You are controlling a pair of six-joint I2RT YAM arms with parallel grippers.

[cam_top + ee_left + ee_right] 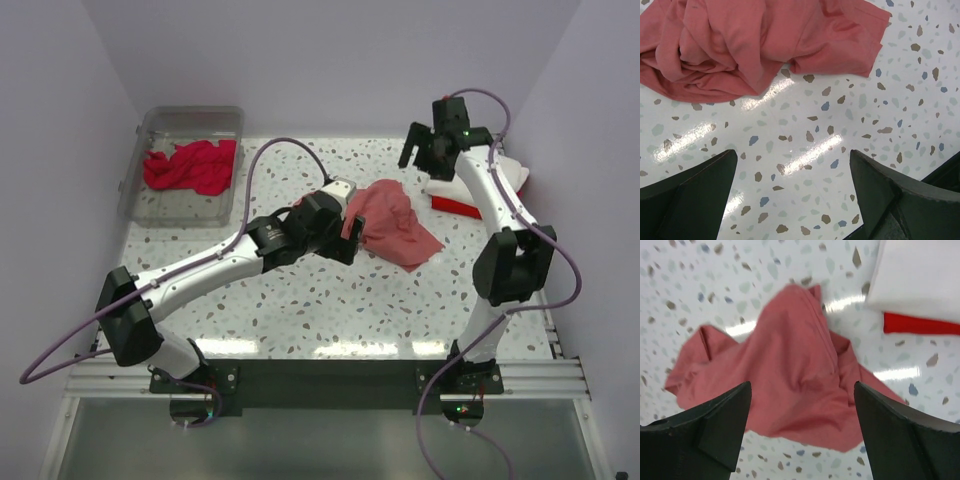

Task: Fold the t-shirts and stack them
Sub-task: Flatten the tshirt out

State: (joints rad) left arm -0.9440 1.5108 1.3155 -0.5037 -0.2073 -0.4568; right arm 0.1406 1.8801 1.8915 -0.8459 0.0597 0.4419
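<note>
A faded coral-red t-shirt lies crumpled in the middle of the table, also visible in the left wrist view and the right wrist view. My left gripper stands open high over bare table beside the shirt's left edge, holding nothing. High above the shirt's far right side, my right gripper hangs open and empty. At the right, a folded white t-shirt rests on a bright red one. A crimson t-shirt lies bunched in the bin.
A clear plastic bin stands at the table's far left corner. White walls close in the table on the left, back and right. The speckled tabletop runs to the near rail where both arm bases are mounted.
</note>
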